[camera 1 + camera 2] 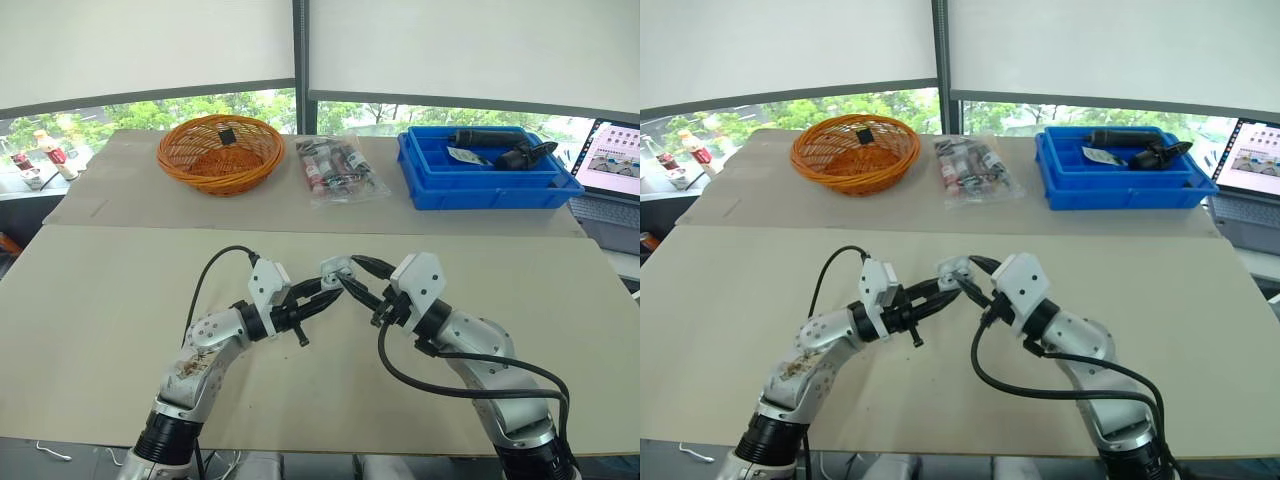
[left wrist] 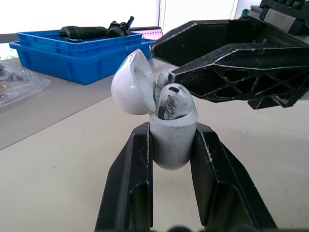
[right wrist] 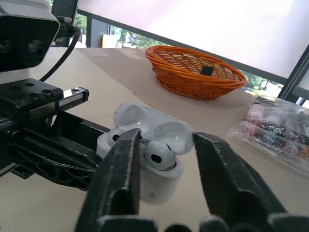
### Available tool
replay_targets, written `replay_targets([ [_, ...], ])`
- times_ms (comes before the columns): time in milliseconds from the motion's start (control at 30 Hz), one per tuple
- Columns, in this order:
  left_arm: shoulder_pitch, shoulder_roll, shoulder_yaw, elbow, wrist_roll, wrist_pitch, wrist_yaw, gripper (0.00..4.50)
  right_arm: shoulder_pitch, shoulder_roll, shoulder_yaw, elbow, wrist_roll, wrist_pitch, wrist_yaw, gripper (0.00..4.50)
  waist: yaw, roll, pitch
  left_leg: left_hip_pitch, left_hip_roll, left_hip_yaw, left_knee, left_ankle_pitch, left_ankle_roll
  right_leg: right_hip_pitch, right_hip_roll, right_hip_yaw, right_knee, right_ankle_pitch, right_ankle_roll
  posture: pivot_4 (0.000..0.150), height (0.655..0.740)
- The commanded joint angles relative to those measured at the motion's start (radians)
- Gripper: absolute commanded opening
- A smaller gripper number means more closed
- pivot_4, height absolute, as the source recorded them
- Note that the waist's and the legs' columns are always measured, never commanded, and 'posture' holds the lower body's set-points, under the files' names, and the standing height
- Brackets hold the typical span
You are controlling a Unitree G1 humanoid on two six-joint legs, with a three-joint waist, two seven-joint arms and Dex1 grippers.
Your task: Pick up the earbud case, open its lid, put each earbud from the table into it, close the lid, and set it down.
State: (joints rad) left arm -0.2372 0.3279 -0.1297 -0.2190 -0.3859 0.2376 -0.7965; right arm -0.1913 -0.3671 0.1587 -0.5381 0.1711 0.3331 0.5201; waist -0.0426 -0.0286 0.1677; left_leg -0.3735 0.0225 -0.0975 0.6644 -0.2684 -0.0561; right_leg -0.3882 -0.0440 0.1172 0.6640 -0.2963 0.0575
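At the far left a round woven orange basket (image 1: 220, 152) sits on the matte beige surface (image 1: 100, 300). Nearer, the left hand (image 1: 322, 293) is clamped on the earbud case (image 2: 171, 145). The case is a smooth, glossy white capsule pinched by its rounded body between two black ribbed fingers (image 2: 129, 169). It is held up off the surface between the two hands. Its long axis runs along those fingers, with the open mouth turned toward the right hand (image 3: 168, 136). The domed lid (image 2: 131, 84) is swung back on its hinge. Two white earbuds (image 3: 158, 155), one scuffed dark around its grille, sit in the mouth. The right hand's black lattice fingers (image 3: 120, 169) stand apart on either side of one earbud, not squeezed shut on it. Farther right, at the back, stands a rectangular blue plastic tray (image 1: 480, 185).
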Motion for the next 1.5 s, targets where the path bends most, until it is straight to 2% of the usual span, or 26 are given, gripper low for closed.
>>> replay_targets([
  [33,-0.011,-0.007,0.002,-0.038,-0.01,-0.031,-0.007,0.57,-0.005,-0.015,-0.015,-0.062,0.029,0.009,0.016,3.01,0.0,0.0,0.0,0.0,0.0,0.0,0.0,0.0,0.0,0.0,0.0,0.0,0.0,0.0,0.0,0.15,0.7329],
  [167,-0.02,0.001,0.0,-0.009,-0.012,-0.035,-0.035,0.57,0.023,-0.065,-0.131,-0.167,0.128,0.095,0.023,3.01,0.003,0.0,0.0,-0.001,0.0,0.0,0.0,0.0,0.0,0.0,0.0,0.0,0.0,0.0,0.0,0.15,0.7329],
  [300,-0.08,0.016,-0.036,0.063,-0.033,-0.037,-0.154,0.57,0.059,-0.196,-0.309,-0.237,0.229,0.223,0.056,3.01,0.011,0.0,0.0,-0.001,-0.001,-0.001,0.0,0.0,0.0,0.0,-0.001,-0.001,-0.001,0.0,0.0,0.15,0.7329],
  [367,-0.131,0.014,-0.068,0.109,-0.043,-0.03,-0.232,0.57,0.041,-0.269,-0.376,-0.212,0.263,0.262,0.084,3.01,0.01,0.0,0.0,-0.001,-0.002,-0.001,0.0,0.0,0.0,0.001,-0.001,0.0,-0.001,0.0,0.0,0.15,0.7329],
  [467,-0.196,-0.003,-0.109,0.173,-0.042,-0.034,-0.322,0.57,-0.012,-0.367,-0.384,-0.135,0.277,0.296,0.138,3.01,0.005,0.0,0.0,-0.001,-0.002,-0.001,0.0,0.0,0.0,0.001,-0.001,-0.001,-0.001,0.0,0.0,0.15,0.7329],
  [567,-0.239,-0.025,-0.133,0.223,-0.033,-0.051,-0.379,0.57,-0.072,-0.43,-0.335,-0.065,0.269,0.302,0.191,2.18,-0.003,0.0,0.0,-0.001,-0.002,-0.001,0.0,0.0,0.001,0.001,0.0,0.0,-0.001,0.0,0.0,0.15,0.7329],
  [767,-0.269,-0.078,-0.165,0.279,0.003,-0.09,-0.409,0.57,-0.205,-0.484,-0.203,0.023,0.291,0.361,0.295,0.04,0.0,0.0,0.0,-0.001,-0.002,-0.001,0.0,0.0,0.001,0.0,-0.001,0.0,-0.002,0.0,0.0,0.15,0.7329],
  [933,-0.262,-0.091,-0.166,0.284,0.019,-0.102,-0.395,0.57,-0.255,-0.492,-0.161,-0.004,0.35,0.436,0.351,0.0,0.003,0.0,0.0,-0.002,-0.002,-0.001,0.0,0.0,0.001,0.0,-0.001,0.0,-0.002,0.0,0.0,0.15,0.7329],
  [1267,-0.271,-0.086,-0.153,0.317,0.049,-0.118,-0.377,0.57,-0.222,-0.531,-0.187,-0.099,0.475,0.532,0.392,0.0,0.006,0.0,0.0,-0.002,-0.003,-0.002,0.0,0.001,0.001,0.0,-0.001,-0.001,-0.002,0.0,0.0,0.15,0.7329],
  [1367,-0.281,-0.094,-0.139,0.322,0.034,-0.082,-0.359,0.57,-0.191,-0.552,-0.198,-0.126,0.503,0.552,0.395,0.0,0.009,0.0,0.0,-0.002,-0.003,-0.002,0.0,0.001,0.001,0.0,-0.001,-0.001,-0.002,0.0,0.0,0.15,0.7329],
  [1500,-0.299,-0.086,-0.139,0.318,0.005,0.061,-0.339,0.57,-0.13,-0.547,-0.239,-0.15,0.523,0.56,0.359,0.0,0.013,0.0,0.0,-0.003,-0.003,-0.003,0.0,0.001,0.001,0.0,-0.001,-0.002,-0.001,0.0,0.0,0.15,0.7329],
])
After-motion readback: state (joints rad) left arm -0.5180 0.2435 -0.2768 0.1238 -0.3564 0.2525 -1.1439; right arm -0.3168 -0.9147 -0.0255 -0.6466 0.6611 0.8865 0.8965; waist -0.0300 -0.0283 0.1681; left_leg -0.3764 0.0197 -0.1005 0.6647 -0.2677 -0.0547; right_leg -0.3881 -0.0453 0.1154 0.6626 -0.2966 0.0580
